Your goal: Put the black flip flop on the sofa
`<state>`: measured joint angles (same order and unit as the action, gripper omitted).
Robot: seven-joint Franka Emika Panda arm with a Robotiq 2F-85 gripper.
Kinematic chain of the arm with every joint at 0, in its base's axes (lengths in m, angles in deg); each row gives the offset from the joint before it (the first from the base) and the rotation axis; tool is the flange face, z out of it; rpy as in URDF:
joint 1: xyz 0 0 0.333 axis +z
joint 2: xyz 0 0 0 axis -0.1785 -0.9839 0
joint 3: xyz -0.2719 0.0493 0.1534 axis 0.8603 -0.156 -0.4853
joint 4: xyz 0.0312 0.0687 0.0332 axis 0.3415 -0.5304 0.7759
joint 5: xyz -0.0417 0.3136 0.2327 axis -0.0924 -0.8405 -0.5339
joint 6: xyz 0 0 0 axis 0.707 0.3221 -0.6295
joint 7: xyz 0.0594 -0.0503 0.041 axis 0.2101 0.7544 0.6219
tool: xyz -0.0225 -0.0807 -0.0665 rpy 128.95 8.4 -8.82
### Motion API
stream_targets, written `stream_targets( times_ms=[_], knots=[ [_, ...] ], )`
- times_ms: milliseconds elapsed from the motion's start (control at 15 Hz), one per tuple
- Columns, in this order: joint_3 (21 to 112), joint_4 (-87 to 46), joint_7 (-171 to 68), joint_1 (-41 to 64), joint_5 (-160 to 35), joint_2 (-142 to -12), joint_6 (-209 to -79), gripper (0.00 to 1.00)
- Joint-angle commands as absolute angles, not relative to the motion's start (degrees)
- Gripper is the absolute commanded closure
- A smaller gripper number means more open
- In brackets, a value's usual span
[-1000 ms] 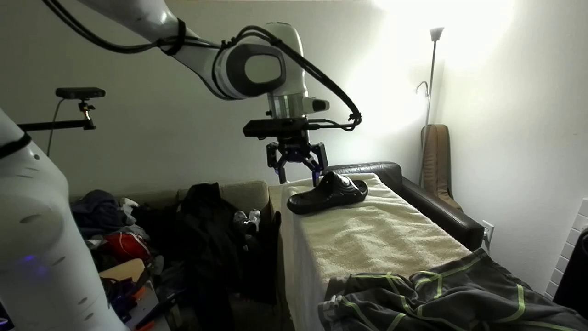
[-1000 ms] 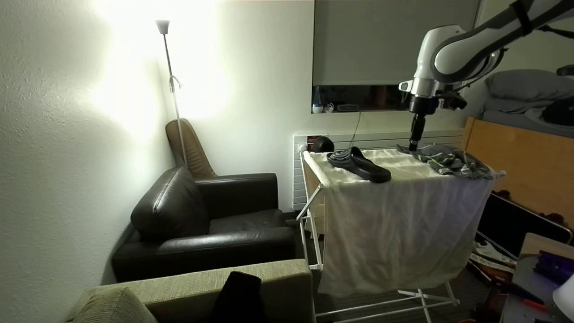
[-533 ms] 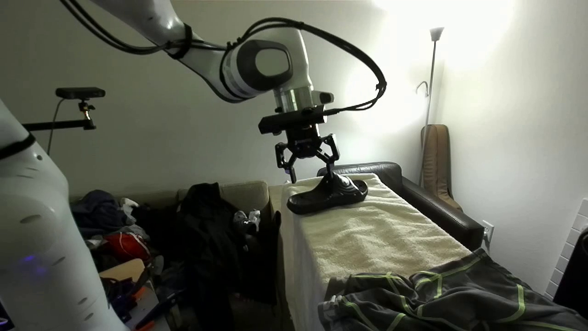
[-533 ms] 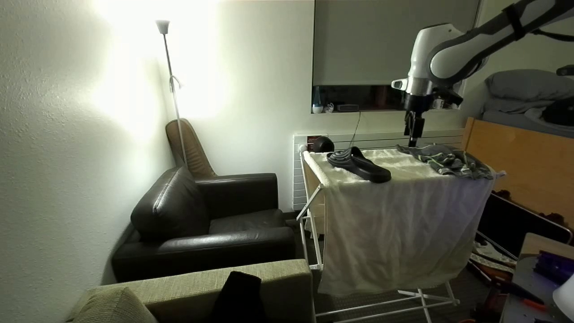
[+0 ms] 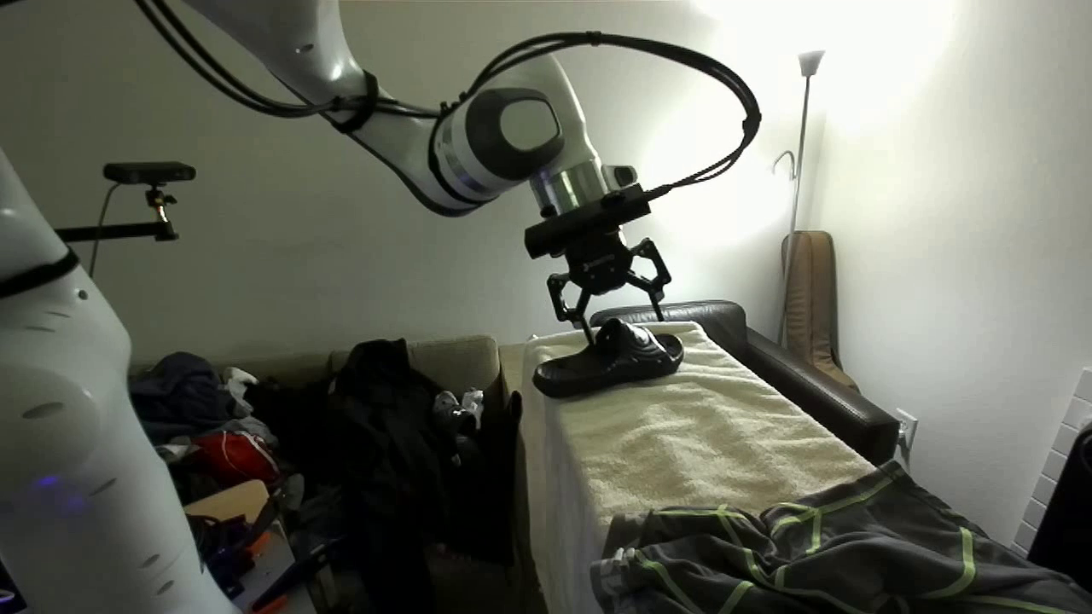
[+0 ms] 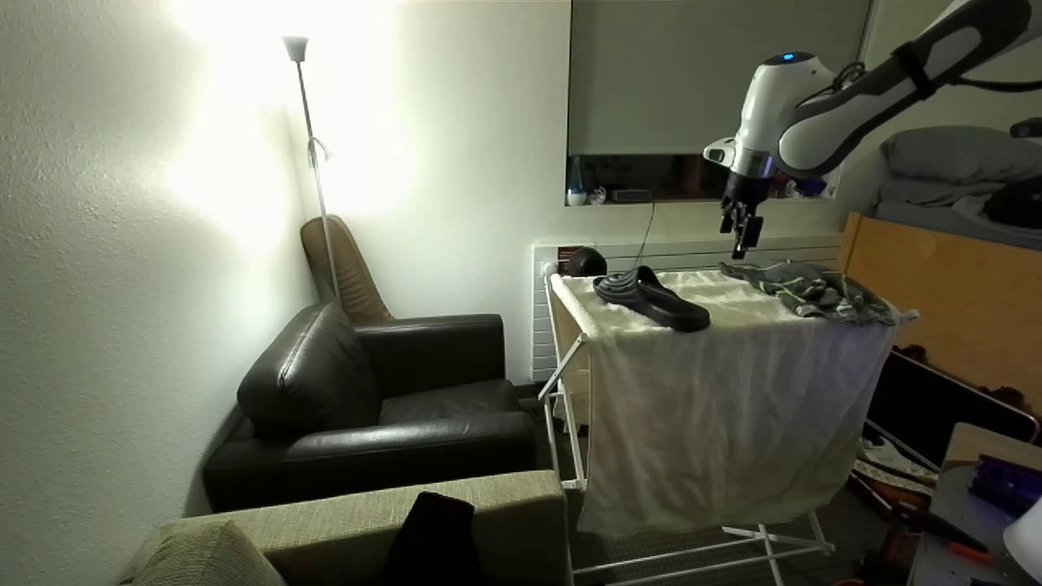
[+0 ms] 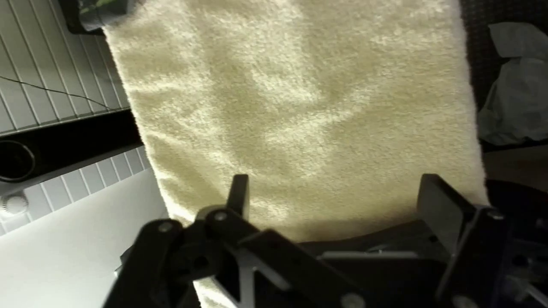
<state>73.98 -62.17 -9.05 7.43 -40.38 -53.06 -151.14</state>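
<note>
The black flip flop (image 6: 654, 303) lies on a cream towel (image 6: 708, 423) draped over a white drying rack (image 6: 563, 365). Clear of it, the gripper (image 5: 624, 330) hangs tilted above the towel, its fingers (image 7: 239, 192) spread wide and holding nothing; its height is hard to judge. A grey garment (image 6: 814, 289) lies farther along.

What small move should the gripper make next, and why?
Probably shift the open gripper sideways toward the black flip flop before lowering: in an exterior view it hangs higher and off to one side, and in the wrist view mostly cream towel shows between its jaws.
</note>
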Motion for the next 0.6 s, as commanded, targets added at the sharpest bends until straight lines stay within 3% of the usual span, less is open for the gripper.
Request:
stream_targets(
  times_ms=[0, 533],
  knots=[
    [75.0, -60.3, -6.0, 4.0, -40.0, -57.3, -159.8, 0.0],
    [74.0, -55.8, 8.9, 5.4, -67.2, -63.9, -175.6, 0.0]
  ],
)
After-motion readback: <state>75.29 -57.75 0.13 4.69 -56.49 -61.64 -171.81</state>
